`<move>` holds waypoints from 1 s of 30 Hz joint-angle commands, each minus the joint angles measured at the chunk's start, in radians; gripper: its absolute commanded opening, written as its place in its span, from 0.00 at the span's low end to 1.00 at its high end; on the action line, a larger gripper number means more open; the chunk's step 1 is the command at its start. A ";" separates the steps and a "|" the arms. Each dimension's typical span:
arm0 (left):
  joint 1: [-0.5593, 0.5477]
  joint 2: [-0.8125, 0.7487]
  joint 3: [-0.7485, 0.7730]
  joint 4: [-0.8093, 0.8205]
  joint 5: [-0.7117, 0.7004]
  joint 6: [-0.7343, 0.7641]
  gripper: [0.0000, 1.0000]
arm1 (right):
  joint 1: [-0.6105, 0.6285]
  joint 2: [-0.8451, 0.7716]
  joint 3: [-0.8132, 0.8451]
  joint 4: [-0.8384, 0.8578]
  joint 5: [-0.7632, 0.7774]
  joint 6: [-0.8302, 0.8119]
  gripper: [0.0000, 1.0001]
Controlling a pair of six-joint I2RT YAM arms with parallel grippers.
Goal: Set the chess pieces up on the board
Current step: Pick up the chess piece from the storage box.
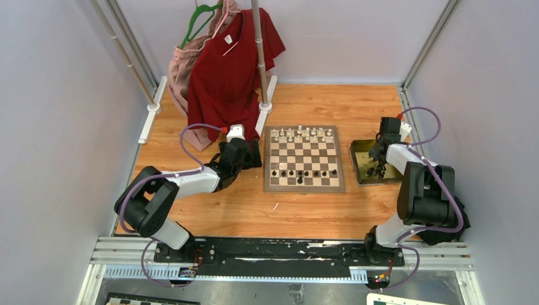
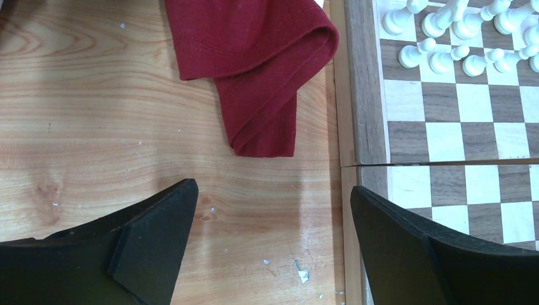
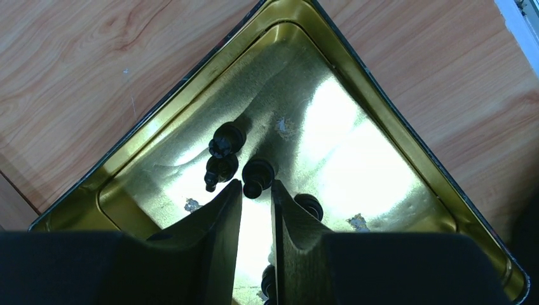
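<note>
The board [image 1: 304,187] lies mid-table, with white chess pieces [image 1: 304,134] along its far rows and black ones [image 1: 304,173] in a near row. My left gripper [image 1: 253,154] hovers wide open over bare wood just left of the board's border [image 2: 365,82], nothing between its fingers; white pieces [image 2: 445,60] show at top right. My right gripper [image 3: 256,184] points down into the gold tray [image 3: 191,82], jaws narrowly apart. A black piece [image 3: 257,173] stands right at the fingertips, its head in the gap. Several other black pieces [image 3: 227,138] stand close by.
A red shirt [image 1: 232,63] and a pink garment [image 1: 184,70] hang from a rack pole [image 1: 260,57] at the back left. The shirt's hem [image 2: 254,63] rests on the table beside the board. The tray [image 1: 358,147] sits right of the board.
</note>
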 commanded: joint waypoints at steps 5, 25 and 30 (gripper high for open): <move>0.007 0.012 0.011 0.031 -0.005 0.002 0.96 | -0.022 0.008 0.016 0.017 -0.004 -0.004 0.12; 0.007 -0.062 -0.012 0.030 -0.017 0.005 0.96 | 0.041 -0.231 -0.026 -0.059 0.003 -0.043 0.00; 0.007 -0.108 -0.025 0.027 -0.037 0.014 0.96 | 0.141 -0.348 -0.003 -0.137 -0.038 -0.105 0.00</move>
